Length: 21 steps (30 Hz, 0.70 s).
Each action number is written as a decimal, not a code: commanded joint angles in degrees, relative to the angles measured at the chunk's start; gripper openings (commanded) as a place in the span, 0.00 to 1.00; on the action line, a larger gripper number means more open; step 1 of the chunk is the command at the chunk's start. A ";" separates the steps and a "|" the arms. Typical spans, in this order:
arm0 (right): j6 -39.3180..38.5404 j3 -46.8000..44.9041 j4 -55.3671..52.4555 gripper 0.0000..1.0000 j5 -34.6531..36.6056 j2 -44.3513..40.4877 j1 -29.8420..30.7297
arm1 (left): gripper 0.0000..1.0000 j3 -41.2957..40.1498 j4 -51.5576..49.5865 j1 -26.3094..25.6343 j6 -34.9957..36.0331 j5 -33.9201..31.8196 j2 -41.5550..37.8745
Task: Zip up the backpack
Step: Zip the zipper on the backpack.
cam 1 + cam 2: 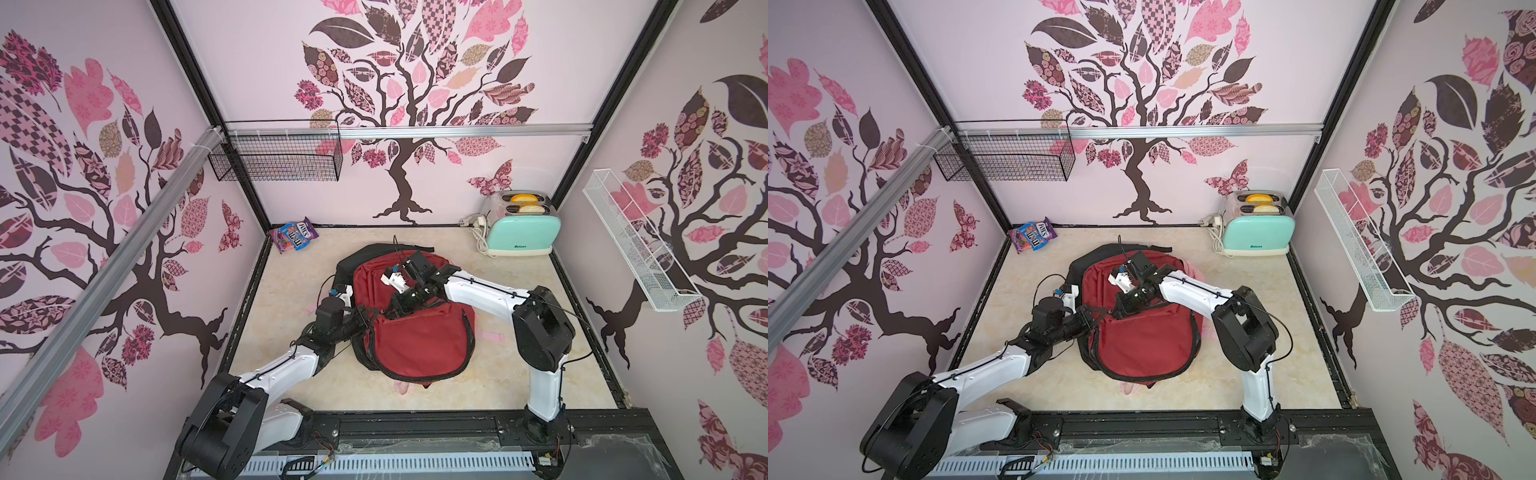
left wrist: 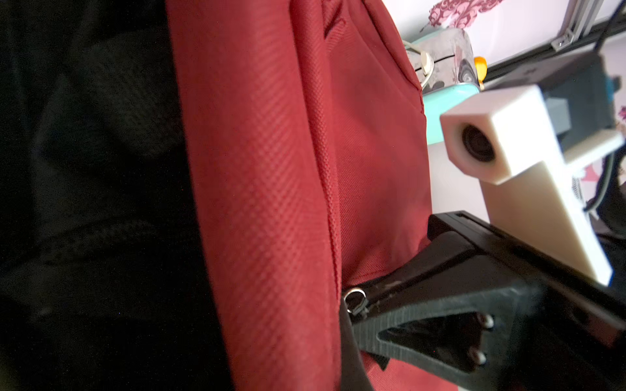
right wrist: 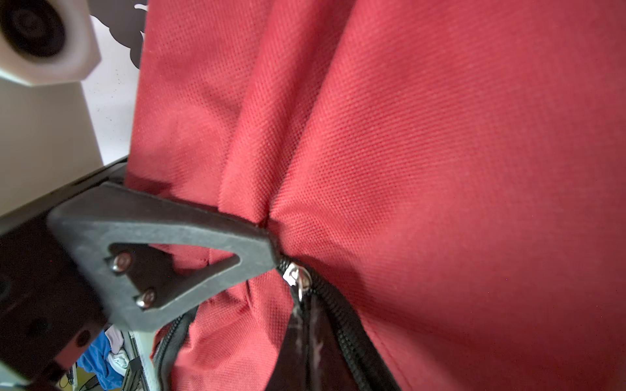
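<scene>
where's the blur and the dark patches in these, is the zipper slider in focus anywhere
Right wrist view: the red weave of the backpack and the zipper slider are sharp, while the white camera housing is blurred. Left wrist view: the bag's black side is nearly lost in shadow, and the toaster is soft. Both top views: evenly lit, with wide-angle stretch toward the edges.

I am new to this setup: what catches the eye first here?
The red backpack lies in the middle of the table, with the left arm and the right arm reaching onto it. Behind, a mint toaster stands in the far right corner, a candy bag in the far left.
</scene>
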 commanded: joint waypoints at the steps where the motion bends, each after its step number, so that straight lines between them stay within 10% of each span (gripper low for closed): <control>1: 0.47 -0.84 0.27 0.00 1.20 -0.95 -0.37 | 0.00 0.34 0.16 -0.99 1.07 0.31 -2.69; 21: 6.35 -9.04 -7.28 0.00 22.72 -12.60 -10.96 | 0.00 3.18 -13.40 -0.86 2.28 -11.12 -8.33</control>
